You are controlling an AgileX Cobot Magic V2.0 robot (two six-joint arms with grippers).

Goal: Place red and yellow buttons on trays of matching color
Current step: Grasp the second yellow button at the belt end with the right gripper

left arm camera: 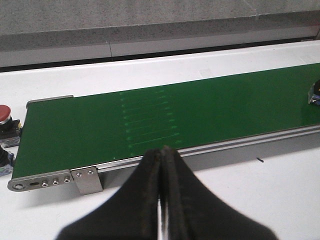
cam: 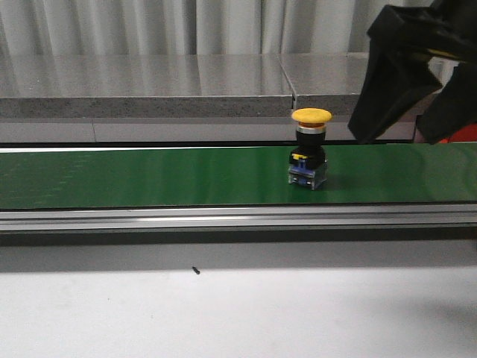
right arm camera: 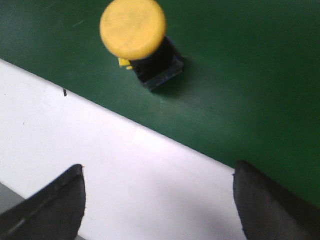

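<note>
Because the yellow button [cam: 311, 158] stands upright on the green conveyor belt [cam: 149, 177], right of its middle in the front view, with its mushroom cap up and its long axis vertical, the coming grasp turns on how the right hand [cam: 402, 89] lies to it: that hand hangs above and to the right of the button, well clear of it and touching nothing. In the right wrist view the yellow cap [right arm camera: 133, 28] sits ahead of the two dark fingertips [right arm camera: 50, 210], which are spread wide with only white desk [right arm camera: 125, 170] and belt edge between them, so the hand looks empty and would need to travel forward and down before the jaws could straddle the button's body. The right arm is plainly the nearer one. The left hand [left arm camera: 161, 200] is pressed together, its fingers meeting along a thin seam and holding nothing, and it hovers near the front rail [left arm camera: 200, 149] toward the belt's left end, with the yellow button barely showing at the far edge of its view. A red button [left arm camera: 6, 125] stands on the desk just off that left end. Part of a red tray shows at the right edge of the front view, behind the belt.
</note>
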